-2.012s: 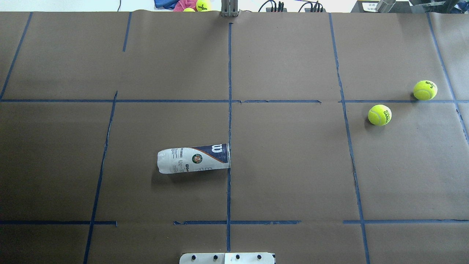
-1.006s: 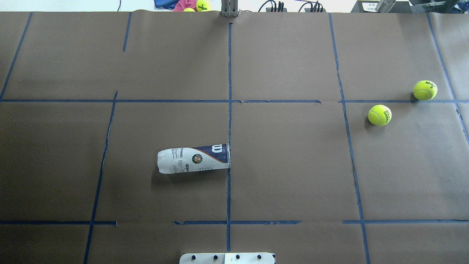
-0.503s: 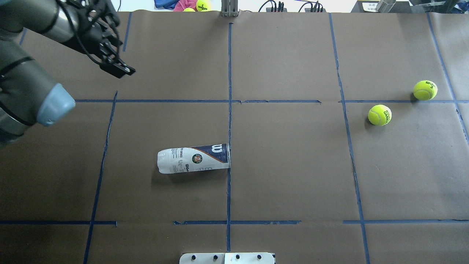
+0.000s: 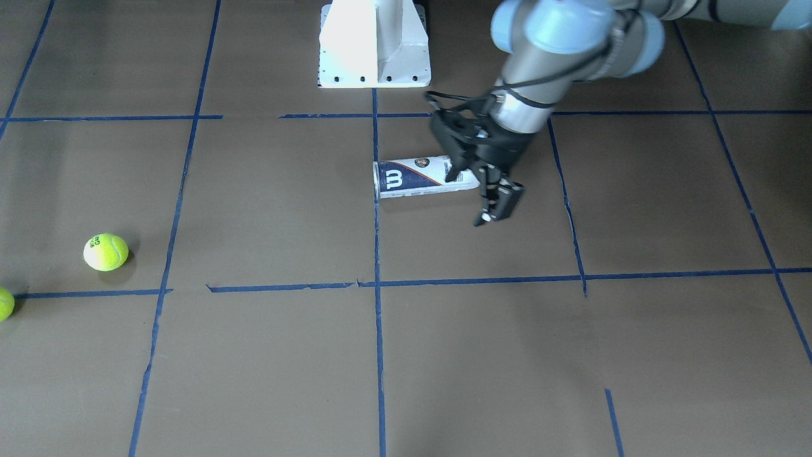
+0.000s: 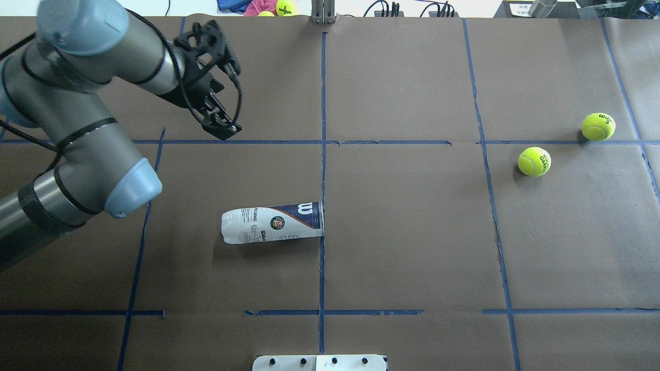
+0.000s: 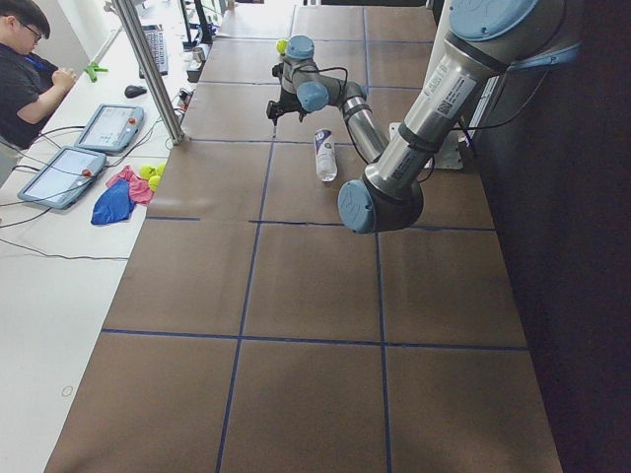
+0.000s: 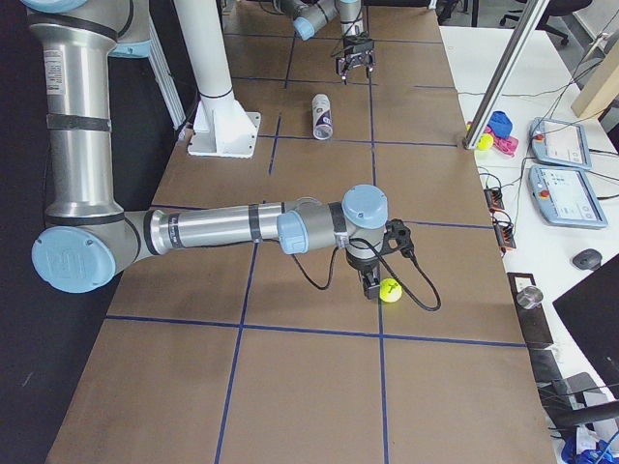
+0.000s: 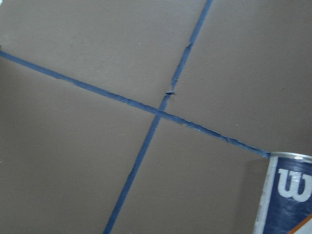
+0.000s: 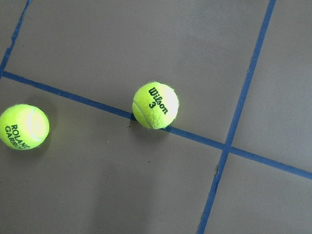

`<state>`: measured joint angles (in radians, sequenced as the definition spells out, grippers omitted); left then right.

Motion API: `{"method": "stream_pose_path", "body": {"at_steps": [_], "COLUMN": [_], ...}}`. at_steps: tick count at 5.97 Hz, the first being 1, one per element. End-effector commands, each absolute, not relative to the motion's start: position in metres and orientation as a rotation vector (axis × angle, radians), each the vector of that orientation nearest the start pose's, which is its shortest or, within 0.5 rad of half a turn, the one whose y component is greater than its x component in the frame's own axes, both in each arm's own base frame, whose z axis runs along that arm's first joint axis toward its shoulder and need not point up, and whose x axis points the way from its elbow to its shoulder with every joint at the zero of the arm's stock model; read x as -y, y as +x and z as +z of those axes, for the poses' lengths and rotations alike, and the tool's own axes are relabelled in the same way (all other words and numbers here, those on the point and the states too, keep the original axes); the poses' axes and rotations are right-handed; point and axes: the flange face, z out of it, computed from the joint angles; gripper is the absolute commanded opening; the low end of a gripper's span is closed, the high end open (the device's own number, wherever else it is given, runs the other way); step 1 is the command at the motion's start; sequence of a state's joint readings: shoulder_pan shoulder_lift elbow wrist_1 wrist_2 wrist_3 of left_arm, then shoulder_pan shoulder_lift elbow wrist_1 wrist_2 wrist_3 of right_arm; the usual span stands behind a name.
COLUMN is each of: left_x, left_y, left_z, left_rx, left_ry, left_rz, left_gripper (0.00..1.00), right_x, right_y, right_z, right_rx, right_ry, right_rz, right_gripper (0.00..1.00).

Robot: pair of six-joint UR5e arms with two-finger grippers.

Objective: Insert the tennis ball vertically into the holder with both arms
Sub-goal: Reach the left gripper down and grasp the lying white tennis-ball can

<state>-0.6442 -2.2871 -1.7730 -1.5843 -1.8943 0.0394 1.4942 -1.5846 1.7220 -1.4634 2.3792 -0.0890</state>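
The holder point(image 5: 273, 222) lies on its side near the table's middle, its open rim on the centre tape line; it also shows in the front view point(image 4: 422, 178) and at the left wrist view's corner point(image 8: 287, 195). Two tennis balls point(image 5: 534, 161) point(image 5: 598, 126) rest far right, both in the right wrist view point(image 9: 155, 105) point(image 9: 24, 126). My left gripper point(image 5: 223, 131) hovers beyond the holder's closed end and looks open and empty point(image 4: 498, 206). My right gripper point(image 7: 372, 285) shows only from the side, close beside one ball point(image 7: 390, 290); it is empty, but I cannot tell whether it is open.
Blue tape lines grid the brown paper. The white pedestal base point(image 4: 374, 44) stands at the robot's edge. Spare balls and cloths point(image 5: 258, 6) lie beyond the far edge by a metal post point(image 5: 323, 11). A person point(image 6: 30, 79) sits at tablets there.
My left arm has swung in from the left edge, its gripper moving right and nearer the holder. The holder and both balls have stayed put.
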Motion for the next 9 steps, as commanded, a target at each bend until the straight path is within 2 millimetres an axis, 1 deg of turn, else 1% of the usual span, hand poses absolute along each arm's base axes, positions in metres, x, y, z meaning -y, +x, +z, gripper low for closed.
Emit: {"method": "stream_pose_path", "body": {"at_steps": [1, 2, 3, 4, 5, 6, 8, 9], "left_x": [0.421, 0.397, 0.378, 0.374, 0.374, 0.371, 0.373, 0.375], "left_y": [0.514, 0.543, 0.572, 0.598, 0.611, 0.618, 0.633, 0.646], "left_z": [0.109, 0.113, 0.125, 0.127, 0.13, 0.13, 0.144, 0.152], "left_rx": [-0.552, -0.495, -0.445, -0.406, -0.396, -0.378, -0.353, -0.367], "left_ry": [0.646, 0.614, 0.578, 0.557, 0.539, 0.546, 0.526, 0.54], "left_rz": [1.173, 1.22, 1.266, 1.284, 1.292, 1.297, 1.303, 1.294], "left_gripper": [1.0, 1.0, 1.0, 1.0, 1.0, 1.0, 1.0, 1.0], "right_x": [0.499, 0.499, 0.499, 0.499, 0.499, 0.499, 0.499, 0.499], "right_y": [0.023, 0.023, 0.023, 0.023, 0.023, 0.023, 0.023, 0.023], "right_z": [0.579, 0.579, 0.58, 0.581, 0.581, 0.581, 0.58, 0.581], "right_rx": [0.804, 0.804, 0.804, 0.804, 0.804, 0.804, 0.804, 0.804], "right_ry": [0.232, 0.23, 0.229, 0.227, 0.227, 0.227, 0.229, 0.227], "right_rz": [-0.252, -0.252, -0.251, -0.251, -0.251, -0.251, -0.251, -0.251], "right_gripper": [1.0, 1.0, 1.0, 1.0, 1.0, 1.0, 1.0, 1.0]}}
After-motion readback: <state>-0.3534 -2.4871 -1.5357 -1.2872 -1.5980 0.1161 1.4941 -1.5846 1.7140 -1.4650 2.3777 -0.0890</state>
